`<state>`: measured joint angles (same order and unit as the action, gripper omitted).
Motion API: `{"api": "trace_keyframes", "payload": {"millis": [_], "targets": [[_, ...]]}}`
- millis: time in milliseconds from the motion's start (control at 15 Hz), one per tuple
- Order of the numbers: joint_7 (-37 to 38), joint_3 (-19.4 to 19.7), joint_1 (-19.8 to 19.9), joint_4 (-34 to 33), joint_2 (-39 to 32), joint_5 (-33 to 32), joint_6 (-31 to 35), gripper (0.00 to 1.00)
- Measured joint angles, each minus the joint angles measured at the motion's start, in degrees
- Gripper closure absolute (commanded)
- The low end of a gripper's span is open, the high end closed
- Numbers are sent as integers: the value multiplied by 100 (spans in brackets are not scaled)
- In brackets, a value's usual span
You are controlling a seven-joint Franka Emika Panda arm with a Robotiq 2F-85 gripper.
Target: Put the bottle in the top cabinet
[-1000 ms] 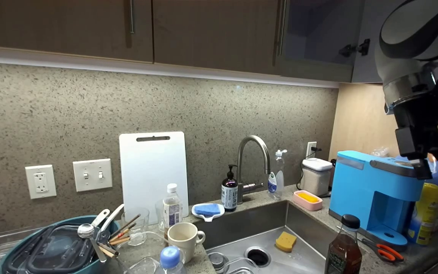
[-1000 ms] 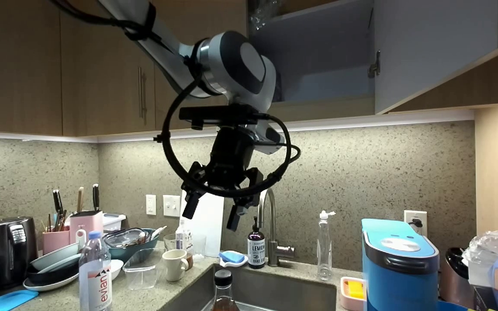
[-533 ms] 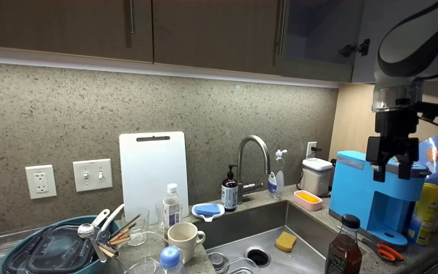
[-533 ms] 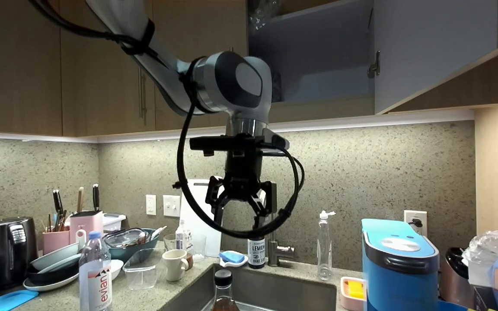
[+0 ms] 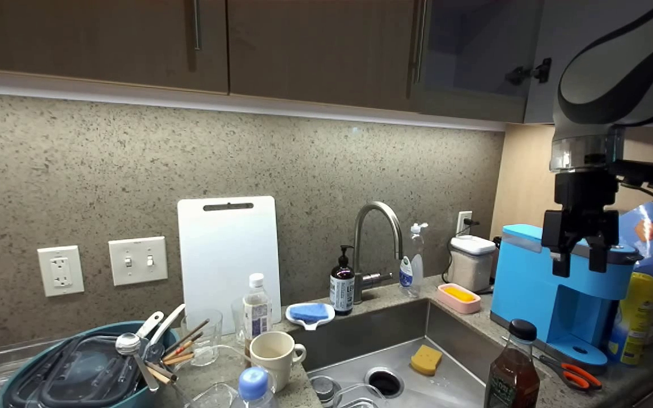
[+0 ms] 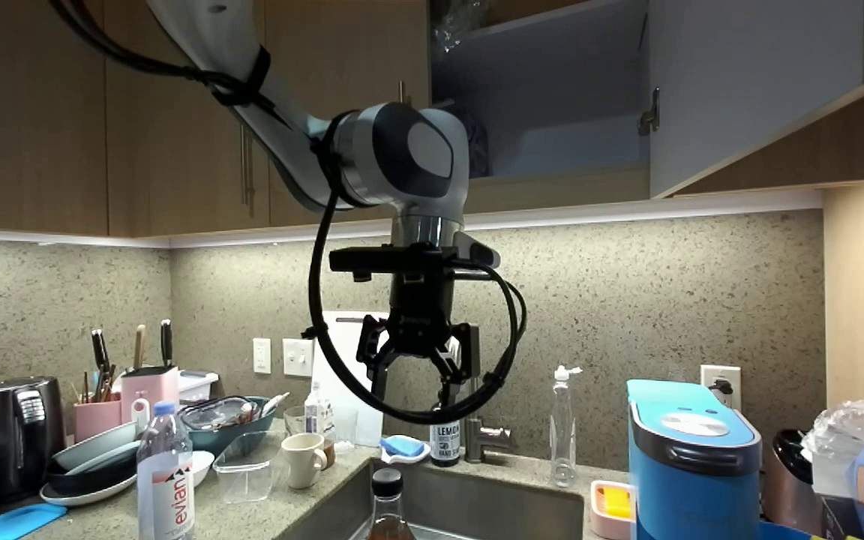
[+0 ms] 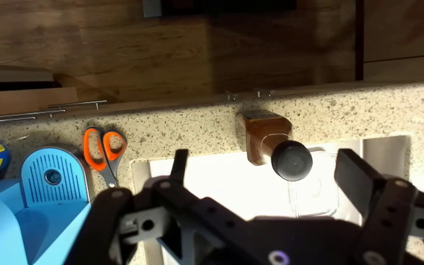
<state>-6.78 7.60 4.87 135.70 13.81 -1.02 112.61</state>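
The bottle, amber-brown with a black cap, stands upright on the counter by the sink's front edge; it shows in both exterior views (image 5: pixel 512 368) (image 6: pixel 389 514) and in the wrist view (image 7: pixel 267 129). My gripper (image 5: pixel 579 264) (image 6: pixel 411 394) is open, empty and pointing down, above the bottle and apart from it. In the wrist view the cap lies between the open fingers (image 7: pixel 261 157), nearer the right finger. The top cabinet (image 6: pixel 567 127) (image 5: pixel 485 51) is open, its door swung out; the door's front and handle are hidden. The arm covers part of its opening.
The sink (image 5: pixel 360 334) lies beside the bottle, with a faucet (image 5: pixel 359 243) and a dark soap dispenser (image 5: pixel 342 286) behind. A blue machine (image 5: pixel 536 283) and orange scissors (image 7: pixel 109 173) are on the counter. A blue-capped clear bottle (image 6: pixel 166 480) and a mug (image 6: pixel 303 459) stand across the sink.
The gripper has turned from tilted to pointing straight down and has lowered toward the bottle. In the last half second it moved only slightly lower. The bottle and cabinet door have not moved.
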Motion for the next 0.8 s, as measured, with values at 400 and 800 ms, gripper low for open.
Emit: {"api": "trace_keyframes", "payload": {"millis": [400,800], "targets": [[0,-429,-292,-12,-632,-17,152,0],[331,-637,-384,-253,-1192,-312,153,0]]}}
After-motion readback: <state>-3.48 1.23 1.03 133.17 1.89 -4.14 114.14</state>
